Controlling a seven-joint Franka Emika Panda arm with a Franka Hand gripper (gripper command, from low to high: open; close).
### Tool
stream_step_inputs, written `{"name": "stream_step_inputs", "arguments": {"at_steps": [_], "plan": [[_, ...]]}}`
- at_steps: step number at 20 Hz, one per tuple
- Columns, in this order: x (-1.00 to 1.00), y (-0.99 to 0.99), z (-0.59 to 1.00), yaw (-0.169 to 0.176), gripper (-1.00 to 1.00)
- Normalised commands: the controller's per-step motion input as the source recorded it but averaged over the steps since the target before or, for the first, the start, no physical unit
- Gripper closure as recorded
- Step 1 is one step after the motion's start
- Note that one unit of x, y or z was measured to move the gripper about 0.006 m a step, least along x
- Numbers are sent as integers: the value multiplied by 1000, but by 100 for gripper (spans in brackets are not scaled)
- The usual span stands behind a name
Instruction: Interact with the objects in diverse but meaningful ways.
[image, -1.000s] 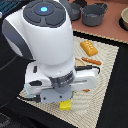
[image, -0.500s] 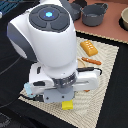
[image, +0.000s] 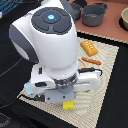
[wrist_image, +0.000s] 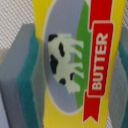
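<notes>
Tool (wrist_image: 70, 65) clamps the yellow butter box (wrist_image: 75, 60), pads (wrist_image: 30, 70) on both sides, low over the mat (image: 107, 75) on the desk. Probably lowering: go down gently, steady grip. The sausage (image: 91, 61) lies well apart.

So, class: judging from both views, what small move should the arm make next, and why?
Probably a short move down to the mat. In the wrist view the yellow butter box fills the frame between the grey-and-teal fingers, apparently gripped; outside, its corner sits low by the woven mat.
</notes>
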Motion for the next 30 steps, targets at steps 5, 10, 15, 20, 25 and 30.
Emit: {"name": "stream_step_inputs", "arguments": {"at_steps": [5, 10, 15, 20, 25, 30], "plan": [[505, -122, -7, -37, 100], [519, -104, -11, -35, 100], [510, -63, 0, -36, -100], [488, -7, 0, -33, -100], [505, 0, 0, -40, -100], [406, 0, 0, -34, -100]]}}
